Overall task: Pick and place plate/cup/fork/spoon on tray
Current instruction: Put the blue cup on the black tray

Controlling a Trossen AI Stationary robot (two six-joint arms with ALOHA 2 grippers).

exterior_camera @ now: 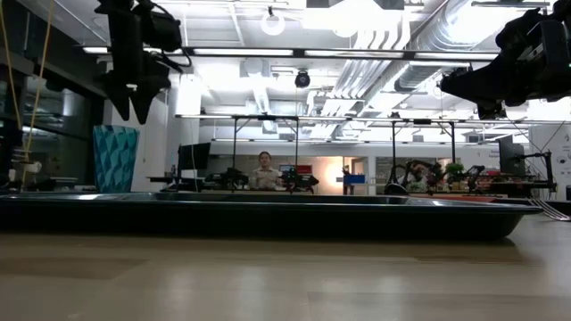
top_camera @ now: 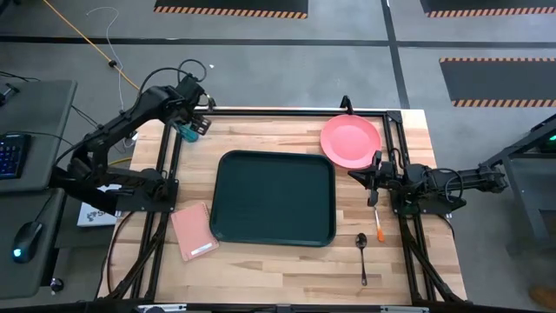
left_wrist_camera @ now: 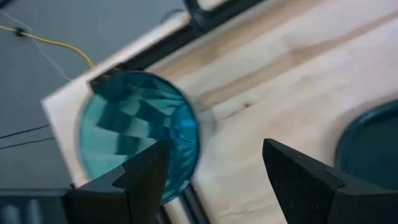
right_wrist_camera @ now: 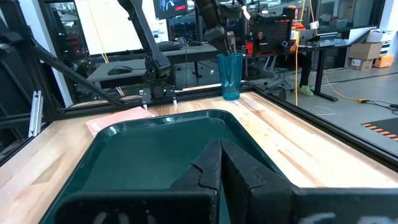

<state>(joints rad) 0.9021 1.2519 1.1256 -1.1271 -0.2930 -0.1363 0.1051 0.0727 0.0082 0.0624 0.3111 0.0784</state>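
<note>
The teal cup (left_wrist_camera: 138, 137) is seen upright on the worktop (top_camera: 287, 265), long axis vertical, rim upward, just outside one of the left gripper's (left_wrist_camera: 214, 180) fingers (left_wrist_camera: 134, 177), which are spread apart above it. The right gripper's (right_wrist_camera: 219, 163) fingers are pressed together, held beside the salmon-pink plate (top_camera: 350, 139), near the dark green tray (top_camera: 273, 198).

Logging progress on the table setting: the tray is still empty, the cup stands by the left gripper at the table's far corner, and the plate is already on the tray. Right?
Not quite. The high view shows the plate still on the bare table beside the tray's far right corner, not on it. The rest holds: the tray is empty, and the cup stands by the left gripper at the far corner.
</note>
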